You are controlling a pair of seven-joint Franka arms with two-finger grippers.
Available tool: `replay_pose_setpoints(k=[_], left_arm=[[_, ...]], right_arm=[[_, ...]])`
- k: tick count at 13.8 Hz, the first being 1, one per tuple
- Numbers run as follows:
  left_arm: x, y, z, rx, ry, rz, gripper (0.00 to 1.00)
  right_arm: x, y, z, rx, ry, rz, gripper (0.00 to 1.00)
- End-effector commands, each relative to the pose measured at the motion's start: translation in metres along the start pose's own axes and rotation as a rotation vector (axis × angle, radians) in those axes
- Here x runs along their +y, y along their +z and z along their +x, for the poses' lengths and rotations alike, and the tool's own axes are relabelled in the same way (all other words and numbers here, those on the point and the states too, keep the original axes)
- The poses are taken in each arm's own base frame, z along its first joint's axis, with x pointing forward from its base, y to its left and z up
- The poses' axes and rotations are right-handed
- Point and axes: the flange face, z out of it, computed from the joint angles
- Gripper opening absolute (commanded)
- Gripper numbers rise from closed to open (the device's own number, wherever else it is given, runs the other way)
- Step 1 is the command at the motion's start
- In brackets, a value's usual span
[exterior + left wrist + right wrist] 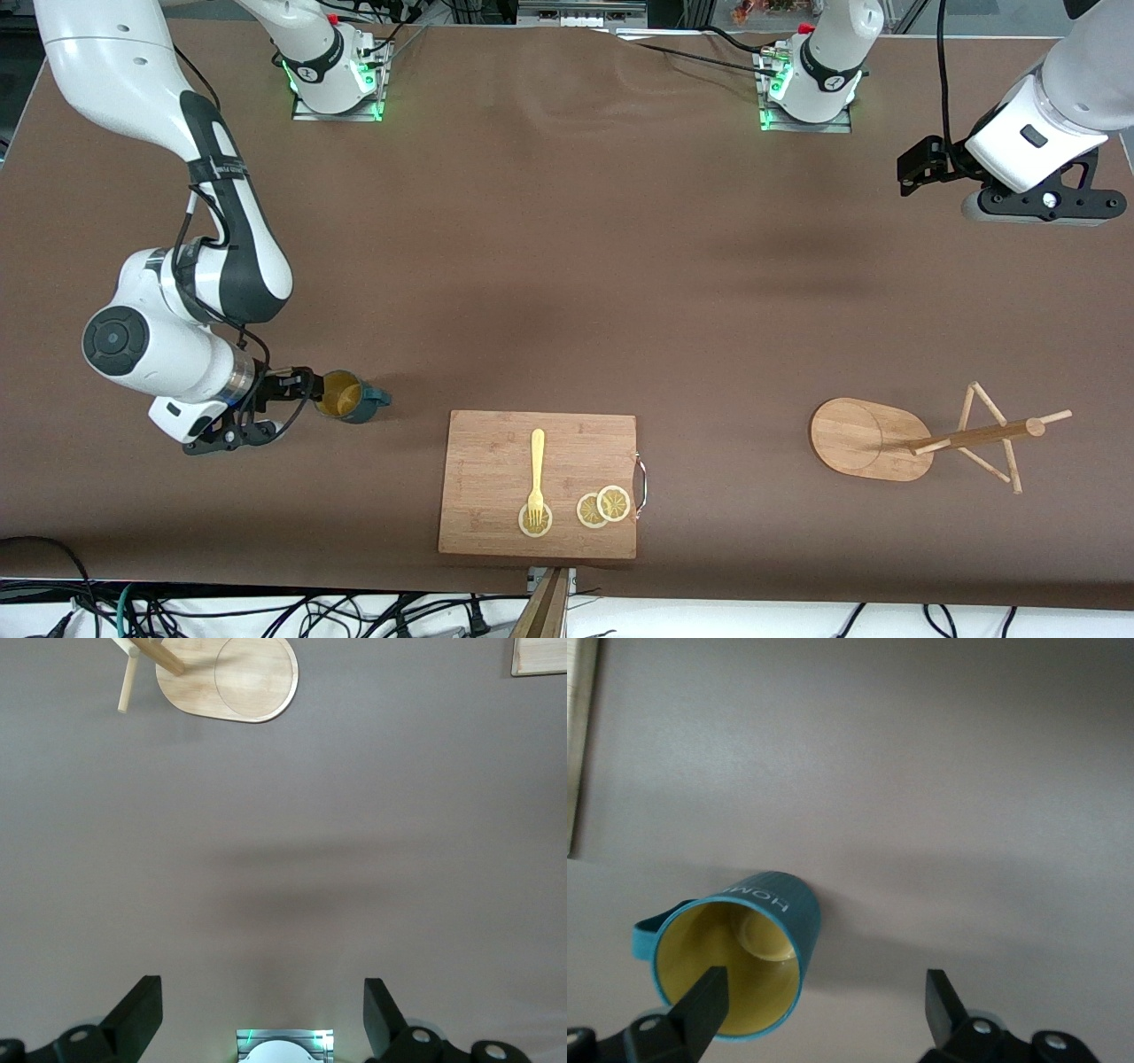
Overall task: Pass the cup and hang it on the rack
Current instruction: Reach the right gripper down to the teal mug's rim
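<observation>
Approaching cup [735, 966] with right gripper [824, 1014] fingers wide; one finger overlaps rim, risk knocking cup. Left gripper [263, 1019] waits, wide, empty.

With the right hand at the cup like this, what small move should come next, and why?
Probably lower the right hand over the cup's wall. It is open, one finger already at the yellow mouth, and the cup stands on the table. The left hand waits open; the rack holds nothing.

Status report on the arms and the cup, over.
Right gripper open at small teal mug, not gripping. Left gripper open, waiting. Bamboo mug rack unobstructed.
</observation>
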Motion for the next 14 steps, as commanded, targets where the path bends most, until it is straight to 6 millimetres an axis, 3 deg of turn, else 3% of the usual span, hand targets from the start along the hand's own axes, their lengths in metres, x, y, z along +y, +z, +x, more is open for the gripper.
replay_pose_setpoints(k=[1, 5, 10, 12, 14], left_arm=[[-0.004, -0.005, 0.002, -0.006, 0.006, 0.009, 1.00], [-0.004, -0.006, 0.001, -0.004, 0.006, 0.009, 1.00], [-0.004, -0.006, 0.001, -0.004, 0.006, 0.009, 1.00], [-0.004, -0.006, 0.001, -0.004, 0.006, 0.009, 1.00], [-0.004, -0.006, 0.001, -0.004, 0.006, 0.010, 1.00]], right_arm=[[0.000, 0.011, 0.008, 0.015, 0.033, 0.015, 0.98], [-0.001, 0.028, 0.007, 0.000, 0.040, 0.019, 0.93], [-0.005, 0.034, 0.006, -0.009, 0.037, 0.021, 0.39], [-0.007, 0.035, 0.006, -0.009, 0.040, 0.026, 0.31], [-0.014, 0.037, 0.005, -0.014, 0.058, 0.031, 0.29]])
